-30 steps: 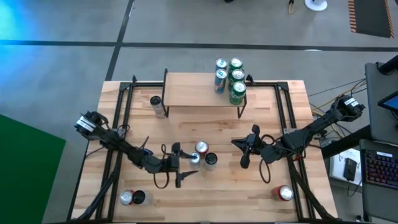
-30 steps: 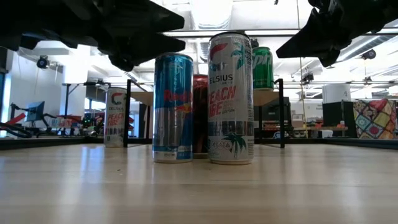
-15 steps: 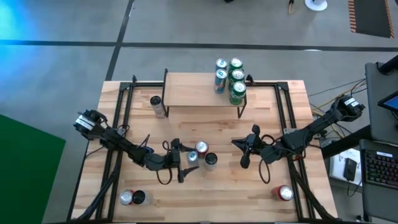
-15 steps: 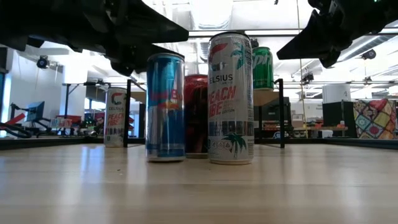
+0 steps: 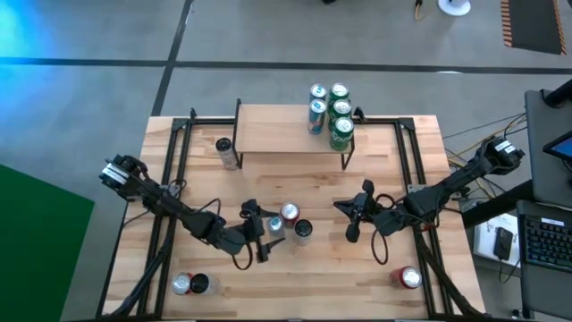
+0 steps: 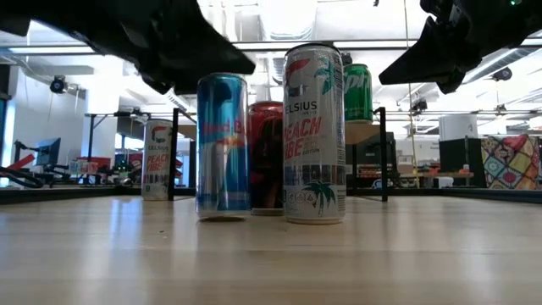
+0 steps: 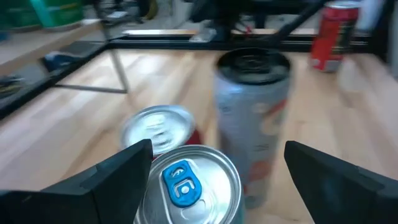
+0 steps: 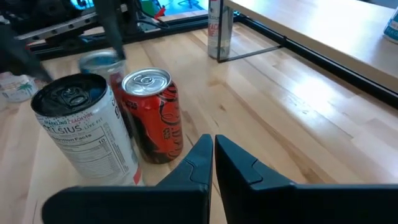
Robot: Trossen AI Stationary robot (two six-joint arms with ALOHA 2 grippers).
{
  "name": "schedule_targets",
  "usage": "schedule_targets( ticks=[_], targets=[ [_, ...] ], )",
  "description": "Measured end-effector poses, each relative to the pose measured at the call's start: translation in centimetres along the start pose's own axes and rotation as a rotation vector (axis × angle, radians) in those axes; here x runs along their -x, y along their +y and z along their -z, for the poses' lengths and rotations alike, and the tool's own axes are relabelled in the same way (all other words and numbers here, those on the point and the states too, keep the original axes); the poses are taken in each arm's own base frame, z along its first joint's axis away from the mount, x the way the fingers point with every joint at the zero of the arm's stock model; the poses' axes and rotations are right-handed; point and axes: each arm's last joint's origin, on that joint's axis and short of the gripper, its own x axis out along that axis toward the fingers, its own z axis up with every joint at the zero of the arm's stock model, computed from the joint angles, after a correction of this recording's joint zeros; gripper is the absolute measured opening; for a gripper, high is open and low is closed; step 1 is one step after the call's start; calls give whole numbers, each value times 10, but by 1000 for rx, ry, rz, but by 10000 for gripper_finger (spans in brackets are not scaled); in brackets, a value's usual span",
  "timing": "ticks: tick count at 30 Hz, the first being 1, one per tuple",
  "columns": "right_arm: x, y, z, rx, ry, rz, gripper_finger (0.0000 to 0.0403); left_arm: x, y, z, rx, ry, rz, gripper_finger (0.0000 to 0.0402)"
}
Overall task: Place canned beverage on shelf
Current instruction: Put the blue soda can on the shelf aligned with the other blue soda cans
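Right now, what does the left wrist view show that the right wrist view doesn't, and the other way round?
Only the left wrist view shows the blue can's blue tab, facing up between the left gripper's open fingers.

Only the right wrist view shows the right gripper, shut, and a slim can standing beside the shelf leg.

Both show the middle cluster: the blue can, the red can and the tall white can.
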Motion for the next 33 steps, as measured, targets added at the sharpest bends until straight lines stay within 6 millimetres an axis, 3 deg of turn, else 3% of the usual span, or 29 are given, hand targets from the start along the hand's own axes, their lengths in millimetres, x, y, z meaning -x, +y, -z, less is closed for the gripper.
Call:
schedule_targets(
  ticks=[6,19,33],
  targets=[
    [0,0,0,0,0,0,9,1,1,8,-19,23,-25,350],
    [0,0,0,0,0,-1,9,1,-5,-4,-24,-16,-14,349],
    [0,0,0,-11,2,-5,9,1,-5,-3,-21,-11,-18,349]
  ],
)
